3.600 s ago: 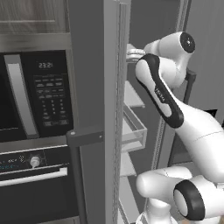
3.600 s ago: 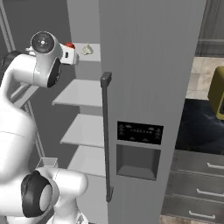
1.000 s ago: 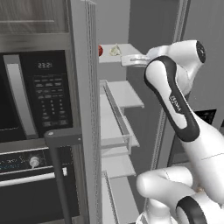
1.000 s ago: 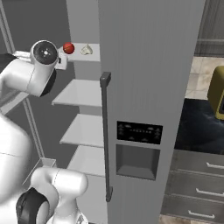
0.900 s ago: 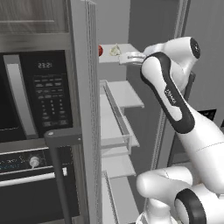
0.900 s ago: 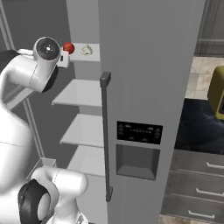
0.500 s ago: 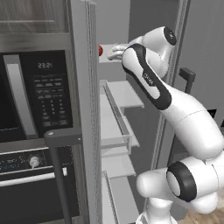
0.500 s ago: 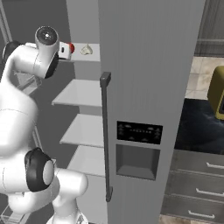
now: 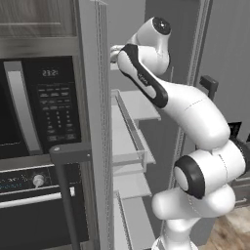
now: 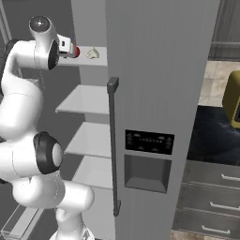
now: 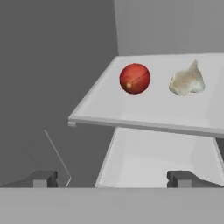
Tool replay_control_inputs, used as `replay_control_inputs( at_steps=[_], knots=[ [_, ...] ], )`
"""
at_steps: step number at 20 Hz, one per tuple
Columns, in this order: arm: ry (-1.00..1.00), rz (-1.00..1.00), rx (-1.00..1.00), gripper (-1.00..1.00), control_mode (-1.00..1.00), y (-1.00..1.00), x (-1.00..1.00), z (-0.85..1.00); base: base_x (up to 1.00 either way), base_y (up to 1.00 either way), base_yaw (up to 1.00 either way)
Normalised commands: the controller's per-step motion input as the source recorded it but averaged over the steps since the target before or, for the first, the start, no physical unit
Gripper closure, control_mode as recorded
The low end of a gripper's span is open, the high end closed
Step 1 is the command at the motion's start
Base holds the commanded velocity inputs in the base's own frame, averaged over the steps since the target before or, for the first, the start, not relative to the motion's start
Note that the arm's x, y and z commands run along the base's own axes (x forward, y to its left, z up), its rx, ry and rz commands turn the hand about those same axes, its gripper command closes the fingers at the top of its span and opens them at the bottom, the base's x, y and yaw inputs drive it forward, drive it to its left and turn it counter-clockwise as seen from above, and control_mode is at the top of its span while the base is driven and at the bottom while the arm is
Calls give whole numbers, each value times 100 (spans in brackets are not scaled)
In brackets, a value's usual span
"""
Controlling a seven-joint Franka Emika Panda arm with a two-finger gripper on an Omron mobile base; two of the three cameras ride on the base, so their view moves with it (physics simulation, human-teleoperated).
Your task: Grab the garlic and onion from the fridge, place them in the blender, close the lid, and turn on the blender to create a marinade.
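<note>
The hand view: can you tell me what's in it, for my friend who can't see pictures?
A round red onion and a lumpy white garlic sit side by side, apart, on a white fridge shelf. The open gripper shows its two dark fingertips at the bottom, short of the shelf, with another white shelf below.

Black built-in microwave (image 9: 41, 105) above oven (image 9: 34, 205); grey drawers (image 10: 211, 192) at right.

- The onion (image 11: 134, 78) was red with a faint pale streak.
- The garlic (image 11: 187, 81) was cream-white.
- The shelf (image 11: 148, 111) was white.
- The fridge (image 10: 154, 93) was grey steel, its handle (image 10: 113, 145) dark.
- The microwave (image 9: 41, 107) was black.
</note>
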Motion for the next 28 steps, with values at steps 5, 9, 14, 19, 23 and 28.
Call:
replay_control_inputs(
  at_steps=[5, 9, 14, 19, 23, 28],
  knots=[
    [3, 0, -3, -100, -100, -7, 56, -16, 0, 0, 0],
    [1, 0, 0, -100, -100, -10, 55, -22, 0, 0, 0],
    [0, 0, 0, -100, -100, 2, 59, -2, 0, 0, 0],
    [4, 0, -1, -100, -100, 8, 56, 0, 0, 0, 0],
    [3, 0, -4, -100, -100, 28, 37, -3, 0, 0, 0],
    [3, -1, -3, -100, -100, 31, 42, 0, 0, 0, 0]
  ],
)
